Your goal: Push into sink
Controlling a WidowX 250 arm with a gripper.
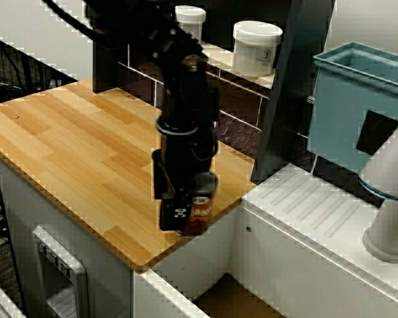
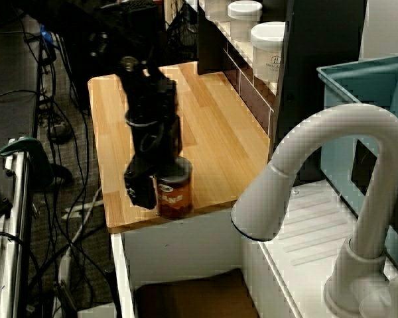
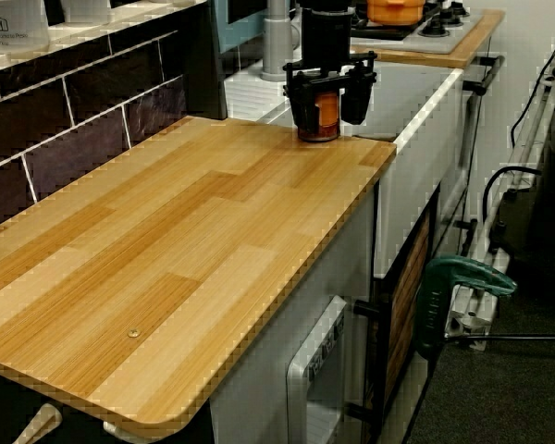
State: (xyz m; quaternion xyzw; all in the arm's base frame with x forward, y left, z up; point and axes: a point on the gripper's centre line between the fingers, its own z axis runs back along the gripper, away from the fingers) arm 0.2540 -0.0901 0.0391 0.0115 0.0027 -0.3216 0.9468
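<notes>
An orange-labelled can point(image 1: 200, 211) point(image 2: 174, 192) point(image 3: 326, 116) stands upright on the wooden counter point(image 1: 86, 152), at the corner next to the sink point(image 1: 205, 255) point(image 2: 179, 248) point(image 3: 416, 92). The sink is a recessed basin with white walls and a brown floor, just past the counter edge. My black gripper point(image 1: 189, 215) point(image 2: 160, 192) point(image 3: 328, 106) comes down from above. Its open fingers are behind the can, on the side away from the sink. The far finger is hidden behind the can in the two sink-side views.
A white ribbed draining board point(image 1: 318, 205) lies beyond the sink, with a teal-blue bin point(image 1: 358, 106) behind it. A white faucet point(image 2: 331, 165) arches over the basin. White jars point(image 1: 255, 46) stand on the shelf above the dark tiled backsplash. An orange pot point(image 3: 393, 9) sits on the stove.
</notes>
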